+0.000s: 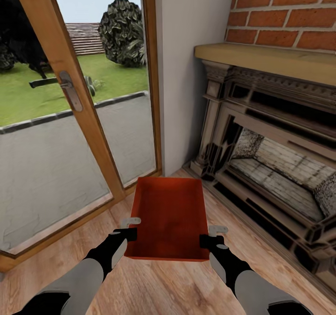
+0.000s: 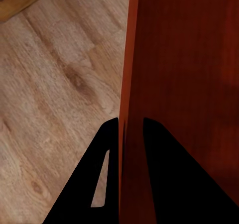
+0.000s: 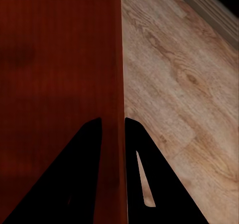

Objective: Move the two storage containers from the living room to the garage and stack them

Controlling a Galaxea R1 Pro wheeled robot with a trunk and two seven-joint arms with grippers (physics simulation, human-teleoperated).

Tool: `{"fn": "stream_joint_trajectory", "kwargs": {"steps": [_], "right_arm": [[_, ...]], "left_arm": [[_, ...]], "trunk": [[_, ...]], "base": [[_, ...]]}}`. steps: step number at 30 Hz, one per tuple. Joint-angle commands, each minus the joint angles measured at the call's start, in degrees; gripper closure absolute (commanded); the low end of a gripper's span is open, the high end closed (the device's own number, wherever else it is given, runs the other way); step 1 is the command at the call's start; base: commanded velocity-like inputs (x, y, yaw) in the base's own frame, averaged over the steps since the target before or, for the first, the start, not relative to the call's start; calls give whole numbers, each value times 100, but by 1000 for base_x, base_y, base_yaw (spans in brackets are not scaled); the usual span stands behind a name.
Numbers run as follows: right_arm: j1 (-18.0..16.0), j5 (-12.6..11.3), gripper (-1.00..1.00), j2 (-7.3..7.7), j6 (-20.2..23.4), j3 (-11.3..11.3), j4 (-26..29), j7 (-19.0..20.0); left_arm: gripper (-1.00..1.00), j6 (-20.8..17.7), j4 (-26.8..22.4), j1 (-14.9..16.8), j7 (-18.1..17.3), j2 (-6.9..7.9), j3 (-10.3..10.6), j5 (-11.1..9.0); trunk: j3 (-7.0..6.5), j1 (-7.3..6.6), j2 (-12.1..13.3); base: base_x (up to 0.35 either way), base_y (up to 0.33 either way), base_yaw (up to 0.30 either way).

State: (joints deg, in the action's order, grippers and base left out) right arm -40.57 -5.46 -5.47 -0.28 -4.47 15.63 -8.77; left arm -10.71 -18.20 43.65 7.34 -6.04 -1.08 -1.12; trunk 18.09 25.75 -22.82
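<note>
Underfoot we see a light wood plank floor [image 1: 154, 287] running up to a glazed wooden door [image 1: 70, 90] on the left, with a metal handle plate on its frame, paving, lawn and a dark shrub [image 1: 122, 32] beyond the glass. On the right stands an ornate fireplace [image 1: 270, 165] with a pale mantel shelf under red brick [image 1: 289, 11]; a plain grey-white wall section separates door and fireplace.

Between our two arms sits one storage container [image 1: 169, 217], a red-orange, open-top rectangular bin with thin plain walls and a bare interior. We cannot tell from the views whether it rests on the planks or is lifted just clear of them.

Its long axis runs straight away from us toward the wall; the near short wall faces us, and the opening faces up.

Our left gripper [image 1: 127, 228] straddles the left long wall near the close end: in the left wrist view its fingers [image 2: 99, 174] sit one on each side of that wall, narrowly closed on it. Our right gripper [image 1: 213, 235] does the same on the right long wall, its fingers [image 3: 144, 174] pinching the thin edge.
</note>
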Motion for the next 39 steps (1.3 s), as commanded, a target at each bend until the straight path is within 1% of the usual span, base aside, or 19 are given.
{"fn": "stream_joint_trajectory", "kwargs": {"steps": [1,39], "right_arm": [[-3,-34,100,7,-7,7,-7,-55],[-3,-34,100,5,-7,7,-7,-55]], "left_arm": [[100,-45,-25,3,74,16,-68,129],[100,-5,-30,3,74,17,-68,129]], "trunk": [[0,3,-10],[-353,3,-10]], "base": [[0,0,0],[0,0,0]]}}
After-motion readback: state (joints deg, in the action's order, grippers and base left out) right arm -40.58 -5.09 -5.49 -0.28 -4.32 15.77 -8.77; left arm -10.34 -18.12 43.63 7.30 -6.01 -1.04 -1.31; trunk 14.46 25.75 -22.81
